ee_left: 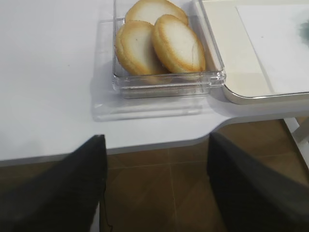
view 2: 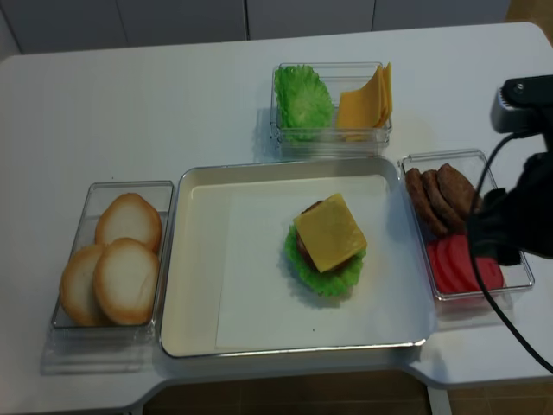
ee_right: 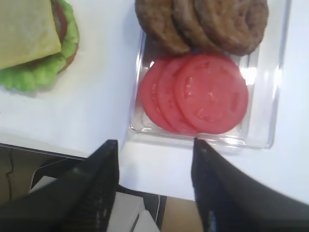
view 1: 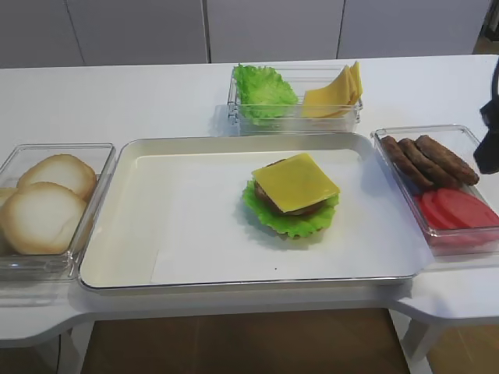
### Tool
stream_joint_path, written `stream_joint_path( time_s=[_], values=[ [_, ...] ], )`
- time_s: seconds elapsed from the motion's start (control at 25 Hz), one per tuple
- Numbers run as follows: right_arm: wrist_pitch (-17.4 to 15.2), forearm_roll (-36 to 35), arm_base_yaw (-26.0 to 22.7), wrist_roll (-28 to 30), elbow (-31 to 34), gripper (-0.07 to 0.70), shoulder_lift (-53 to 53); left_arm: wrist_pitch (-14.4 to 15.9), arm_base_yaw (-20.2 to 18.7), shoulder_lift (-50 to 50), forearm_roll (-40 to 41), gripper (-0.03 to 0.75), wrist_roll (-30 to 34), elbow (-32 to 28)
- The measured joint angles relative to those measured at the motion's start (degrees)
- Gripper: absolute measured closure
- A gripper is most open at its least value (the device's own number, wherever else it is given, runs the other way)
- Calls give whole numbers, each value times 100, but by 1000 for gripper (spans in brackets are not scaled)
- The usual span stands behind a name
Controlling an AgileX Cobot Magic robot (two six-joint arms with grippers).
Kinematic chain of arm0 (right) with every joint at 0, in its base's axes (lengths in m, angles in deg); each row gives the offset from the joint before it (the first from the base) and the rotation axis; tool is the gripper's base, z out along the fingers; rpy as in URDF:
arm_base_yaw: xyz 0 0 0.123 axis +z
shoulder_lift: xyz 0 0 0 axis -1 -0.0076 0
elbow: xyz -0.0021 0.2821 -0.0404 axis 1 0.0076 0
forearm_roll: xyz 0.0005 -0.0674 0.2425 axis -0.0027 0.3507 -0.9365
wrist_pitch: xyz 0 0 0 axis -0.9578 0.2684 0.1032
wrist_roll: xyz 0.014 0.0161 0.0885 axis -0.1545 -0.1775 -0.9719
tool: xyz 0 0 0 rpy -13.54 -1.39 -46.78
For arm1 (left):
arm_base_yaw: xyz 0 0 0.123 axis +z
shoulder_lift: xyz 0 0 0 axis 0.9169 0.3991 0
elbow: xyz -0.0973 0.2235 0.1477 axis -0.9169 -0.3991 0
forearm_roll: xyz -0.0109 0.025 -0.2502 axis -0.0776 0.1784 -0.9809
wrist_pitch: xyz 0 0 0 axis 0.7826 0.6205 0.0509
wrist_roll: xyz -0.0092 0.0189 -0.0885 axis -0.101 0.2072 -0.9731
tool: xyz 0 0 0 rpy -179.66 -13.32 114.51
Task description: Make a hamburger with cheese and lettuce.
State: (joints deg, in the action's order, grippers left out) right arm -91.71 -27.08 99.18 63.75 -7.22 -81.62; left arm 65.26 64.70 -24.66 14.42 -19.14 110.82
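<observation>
On the left, our left gripper (ee_left: pixel 154 183) hangs off the table's near edge with its two dark fingers spread and nothing between them — parked in line with the clear tub (ee_left: pixel 169 82) of pale buns (ee_left: pixel 159 43), which we judge to be its next job, since the stack has no top bun yet. Moving right, the white tray (view 1: pixel 117 226) holds a sheet of paper as the working spot, and on it sits the hamburger (view 1: pixel 292 199): the lettuce (view 1: pixel 292 222) frills out all round beneath the brown patty, and the cheese (view 1: pixel 296 183) lies flat on top as one square slice, corners overhanging. Behind the tray, a divided tub (view 1: pixel 296 117) keeps spare green leaves and fanned yellow slices within reach of either arm. Farthest right, our right gripper (ee_right: pixel 154 159) stands with its fingers parted and empty, hovering just off the near end of the tub (ee_right: pixel 270 96) of brown sausage-like pieces (ee_right: pixel 203 21) and red tomato slices (ee_right: pixel 203 92) — apart from everything, so cheese and lettuce look done, and only the bun seems outstanding
</observation>
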Motion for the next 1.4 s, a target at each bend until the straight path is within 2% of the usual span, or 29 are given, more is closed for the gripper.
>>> stream_joint_path(
  time_s=[0.32,0.72,1.04,1.4],
  values=[
    [-413,213,0,-440,0,260,1193,0,0,0,0,239,0,0],
    [-1217,506,0,-866,0,260,2701,0,0,0,0,239,0,0],
    [-1308,546,0,-914,62,261,3938,0,0,0,0,239,0,0],
    [-1364,559,0,-1008,1285,264,5988,0,0,0,0,239,0,0]
  ],
)
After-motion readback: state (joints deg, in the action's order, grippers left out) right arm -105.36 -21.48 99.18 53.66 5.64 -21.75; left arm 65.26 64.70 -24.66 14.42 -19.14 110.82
